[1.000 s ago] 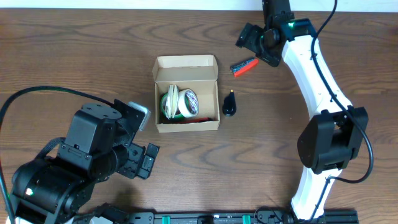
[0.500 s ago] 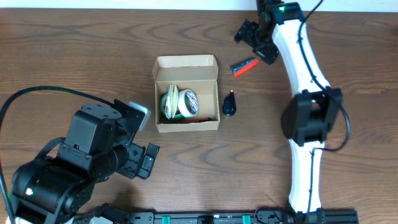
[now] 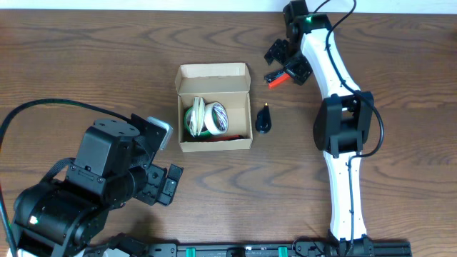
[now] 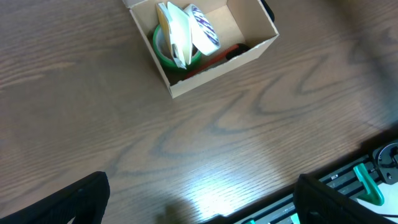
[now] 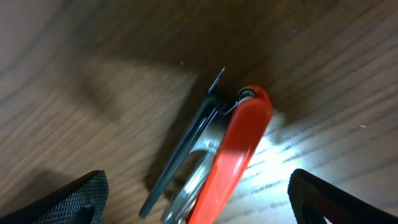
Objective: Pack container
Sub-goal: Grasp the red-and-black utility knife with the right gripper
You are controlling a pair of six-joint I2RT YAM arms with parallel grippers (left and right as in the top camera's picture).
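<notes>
Two grippers gape wide, empty: right gripper [image 3: 284, 60] hovers over the red tool [image 5: 239, 155], left gripper [image 4: 199, 205] idles near the mid-table box of tape [image 3: 208, 118]. Closing off-centre could skid the slim tool away.

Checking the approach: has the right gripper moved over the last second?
Yes. Overhead, the right gripper has shifted slightly left and down in the picture, now covering more of the red-handled tool, which has stayed put.
</notes>
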